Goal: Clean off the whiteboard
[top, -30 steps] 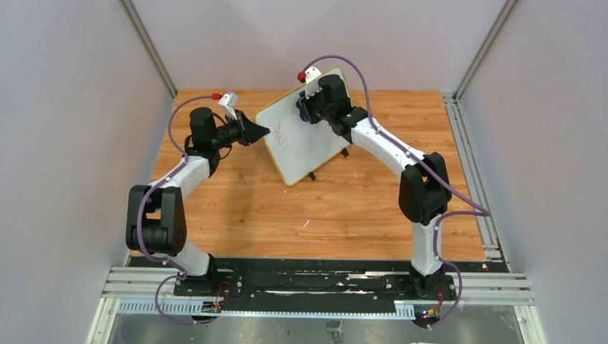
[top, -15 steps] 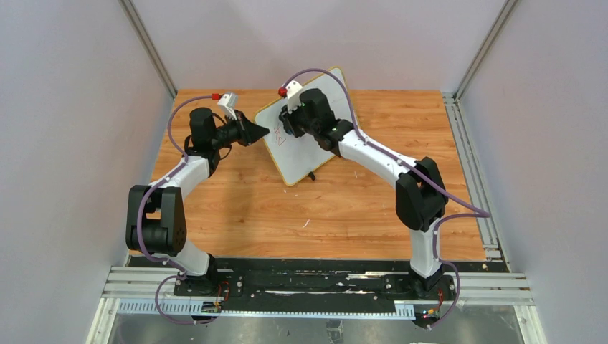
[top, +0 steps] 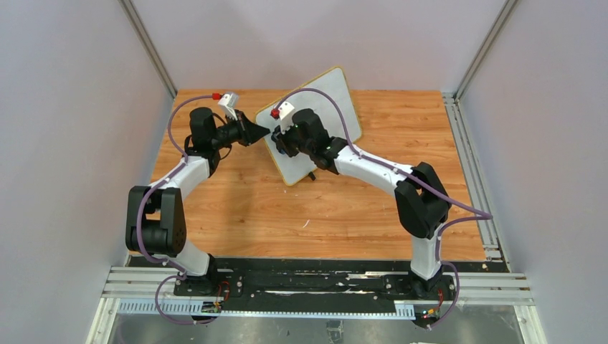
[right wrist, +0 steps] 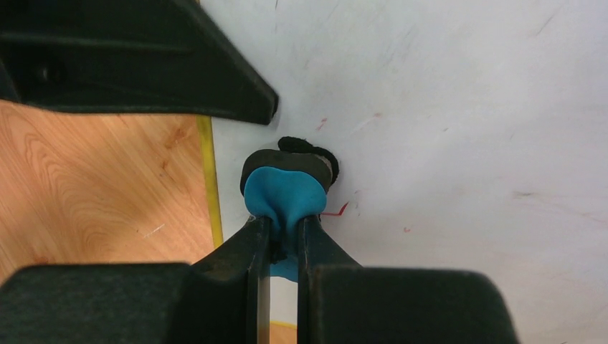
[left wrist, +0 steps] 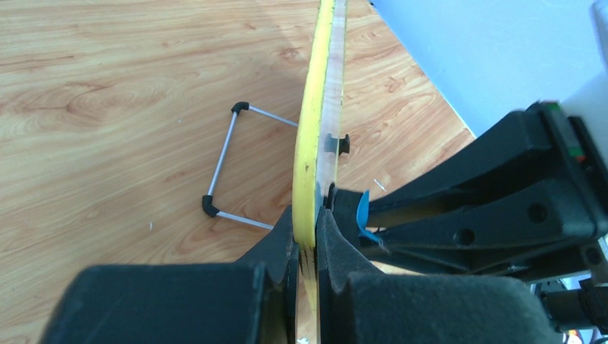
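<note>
You will find the whiteboard (top: 328,84) at the far middle of the table (top: 236,208), standing on edge, leaning back and turned askew to the table's sides. It has a white face, rounded corners and a thin yellow rim (left wrist: 313,143). A wire stand (left wrist: 222,158) with black feet props it from behind. The face is mostly clean: one short red stroke (right wrist: 335,211) and a few red specks show near its left edge

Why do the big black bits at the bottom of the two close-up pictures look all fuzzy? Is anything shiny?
Left wrist view: the left claw sits right by the lens, so it blurs; the whiteboard rim and the table farther off look sharp. Right wrist view: the right claw blurs too, the blue eraser less. Top view: all sharp, soft shadows on the table, no glare.
</note>
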Controlling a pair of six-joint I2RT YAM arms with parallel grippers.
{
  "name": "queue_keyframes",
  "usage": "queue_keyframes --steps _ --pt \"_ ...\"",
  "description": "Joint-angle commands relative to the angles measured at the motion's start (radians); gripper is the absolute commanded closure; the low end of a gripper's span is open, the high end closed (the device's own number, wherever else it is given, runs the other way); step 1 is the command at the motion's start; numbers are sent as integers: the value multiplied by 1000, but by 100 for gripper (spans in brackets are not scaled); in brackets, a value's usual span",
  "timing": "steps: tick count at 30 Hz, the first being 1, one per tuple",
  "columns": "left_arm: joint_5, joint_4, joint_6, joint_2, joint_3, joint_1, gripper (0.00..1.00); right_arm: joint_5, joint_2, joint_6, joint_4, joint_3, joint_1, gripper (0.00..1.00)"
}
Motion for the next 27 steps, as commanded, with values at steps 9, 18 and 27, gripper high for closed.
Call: queue_keyframes --steps 9,18,27 --pt "-48 -84 213 17 -24 -8 100 42 -25 18 6 -101 22 99" --pt "-47 -84 213 16 -28 -8 100 46 54 -40 -104 119 -14 99" --pt "-51 -85 215 11 -31 -8 100 47 125 -70 -167 285 -70 99"
